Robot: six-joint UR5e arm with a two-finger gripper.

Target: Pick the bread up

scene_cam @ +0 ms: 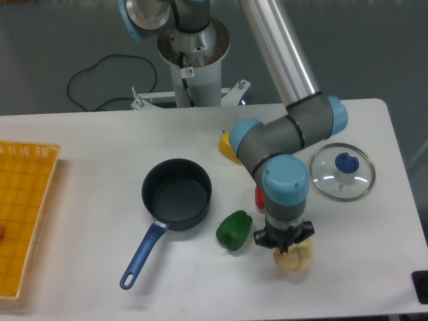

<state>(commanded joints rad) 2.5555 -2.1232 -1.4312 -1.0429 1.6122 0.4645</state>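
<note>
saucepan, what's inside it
Nothing shows inside the saucepan: only its bare dark bottom. The near inner wall is hidden by the rim. The green pepper lies apart on the table.

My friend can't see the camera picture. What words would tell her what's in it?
A robot arm's gripper lifts a pale bread bun near the white table's front edge. Around it are a green pepper, a dark pot with a blue handle, a glass lid and a yellow basket.
</note>
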